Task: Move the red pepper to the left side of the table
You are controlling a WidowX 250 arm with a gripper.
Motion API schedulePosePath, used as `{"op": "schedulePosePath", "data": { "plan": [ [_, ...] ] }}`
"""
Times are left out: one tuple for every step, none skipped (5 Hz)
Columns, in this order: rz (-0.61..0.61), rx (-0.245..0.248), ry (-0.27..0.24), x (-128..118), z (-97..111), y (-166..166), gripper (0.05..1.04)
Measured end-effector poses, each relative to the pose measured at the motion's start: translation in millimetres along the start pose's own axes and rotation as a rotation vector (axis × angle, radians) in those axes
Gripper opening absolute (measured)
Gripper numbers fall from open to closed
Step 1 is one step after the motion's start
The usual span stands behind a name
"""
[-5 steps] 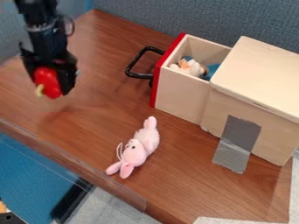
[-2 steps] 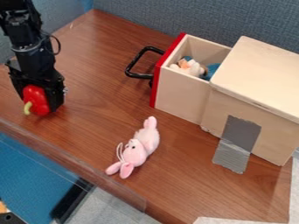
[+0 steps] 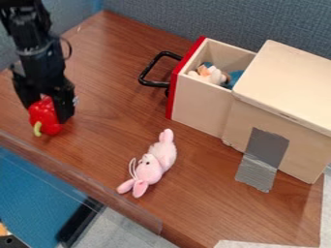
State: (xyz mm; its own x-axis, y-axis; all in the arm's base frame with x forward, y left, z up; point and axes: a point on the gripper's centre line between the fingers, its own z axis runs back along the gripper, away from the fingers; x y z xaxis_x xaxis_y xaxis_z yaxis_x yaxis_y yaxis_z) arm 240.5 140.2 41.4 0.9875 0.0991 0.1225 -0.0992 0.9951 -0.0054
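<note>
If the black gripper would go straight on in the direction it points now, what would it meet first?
Most likely the wooden table: the gripper points down, with the red pepper at its tip. Any gap beneath is hard to judge.

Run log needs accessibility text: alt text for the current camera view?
A WidowX arm's black gripper is around a red bell pepper at the left of a brown wood-grain table. A pink plush rabbit lies near the middle; to its right, a pale wooden cabinet has its red-fronted drawer open, with small items inside.
</note>
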Motion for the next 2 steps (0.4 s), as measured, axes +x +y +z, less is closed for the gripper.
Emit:
{"op": "schedulePosePath", "data": {
  "plan": [
    [-0.005,0.013,-0.052,-0.9,32.8,-5.5,1.001],
    [0.015,0.033,-0.077,-6.8,56.7,-8.2,1.001]
  ]
}}
